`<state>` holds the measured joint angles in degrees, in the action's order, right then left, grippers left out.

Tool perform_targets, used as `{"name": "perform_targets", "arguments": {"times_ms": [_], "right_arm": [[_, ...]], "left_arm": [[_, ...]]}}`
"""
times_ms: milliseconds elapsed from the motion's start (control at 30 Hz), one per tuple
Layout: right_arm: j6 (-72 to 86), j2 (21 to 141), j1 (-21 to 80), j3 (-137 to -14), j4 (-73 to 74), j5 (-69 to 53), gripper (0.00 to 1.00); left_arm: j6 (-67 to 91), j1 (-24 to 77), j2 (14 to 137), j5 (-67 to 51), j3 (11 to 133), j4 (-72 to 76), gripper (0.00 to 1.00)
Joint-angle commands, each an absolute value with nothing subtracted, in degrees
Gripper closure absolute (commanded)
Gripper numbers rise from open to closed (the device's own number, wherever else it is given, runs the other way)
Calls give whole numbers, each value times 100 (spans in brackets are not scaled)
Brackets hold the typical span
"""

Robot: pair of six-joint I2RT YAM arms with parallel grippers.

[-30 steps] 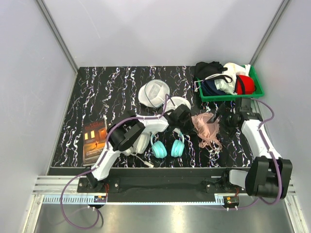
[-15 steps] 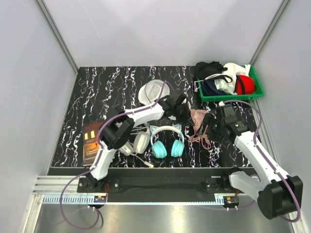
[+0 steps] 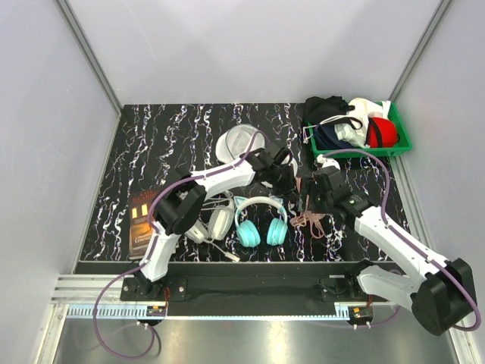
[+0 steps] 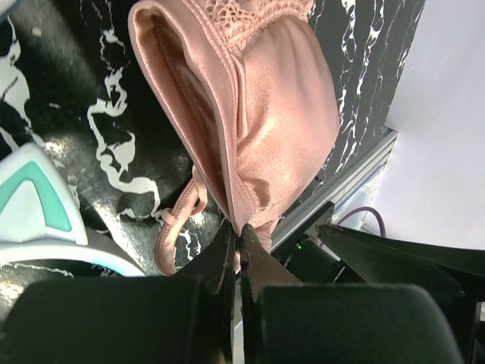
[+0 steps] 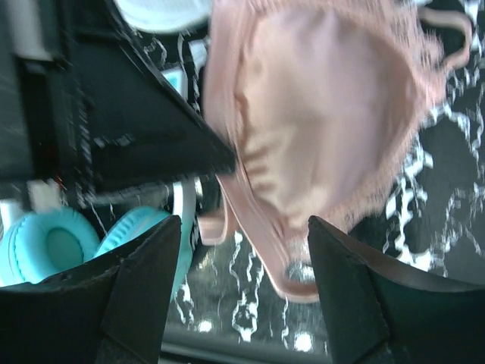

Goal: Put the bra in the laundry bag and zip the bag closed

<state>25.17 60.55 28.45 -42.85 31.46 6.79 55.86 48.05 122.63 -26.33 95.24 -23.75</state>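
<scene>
We keep the bag [image 3: 239, 144] on the bench [image 3: 167, 144]. Near it our left pincer [image 4: 236, 231] pinches the bra [image 4: 265, 114] by its edge and holds it hanging, so our right pincer [image 5: 242, 221], spread around a cup, can probably take a second hold.

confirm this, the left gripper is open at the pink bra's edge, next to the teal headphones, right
Not quite. The left gripper is shut, with its fingertips pinched on the edge of the pink bra, as the left wrist view shows. The rest holds: it is next to the teal headphones.
</scene>
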Motion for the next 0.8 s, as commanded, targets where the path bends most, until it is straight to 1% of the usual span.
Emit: {"name": "perform_targets", "arguments": {"times_ms": [0, 133, 200, 233, 267, 367, 467, 533, 767], "right_arm": [[2101, 6135, 3110, -4210, 2251, 1309, 27], [1934, 6196, 3304, -4061, 2057, 1696, 27], [1942, 6205, 3331, -4043, 2039, 1793, 33], [1934, 6188, 3418, -4026, 1978, 1845, 40], [1960, 6188, 3445, -4017, 1960, 2055, 41], [2074, 6336, 3445, -4122, 2109, 2267, 40], [2144, 6433, 3445, -4183, 2206, 2478, 36], [2241, 6513, 3445, -4227, 2303, 2584, 35], [2320, 6522, 3463, -4315, 2364, 3022, 39]], "left_arm": [[5739, 4816, 11971, -2900, 9861, -2417, 100], [5871, 4816, 12006, -3014, 10010, -2470, 100], [5967, 4808, 11997, -3032, 10028, -2479, 100], [6003, 4799, 11997, -3084, 10072, -2470, 100], [6073, 4790, 12006, -3102, 10090, -2478, 100], [6178, 4755, 12032, -3234, 10169, -2479, 100], [6319, 4720, 11988, -3322, 10186, -2487, 100], [6363, 4694, 11953, -3383, 10213, -2487, 100], [6583, 4693, 11839, -3498, 10222, -2487, 100]]}}
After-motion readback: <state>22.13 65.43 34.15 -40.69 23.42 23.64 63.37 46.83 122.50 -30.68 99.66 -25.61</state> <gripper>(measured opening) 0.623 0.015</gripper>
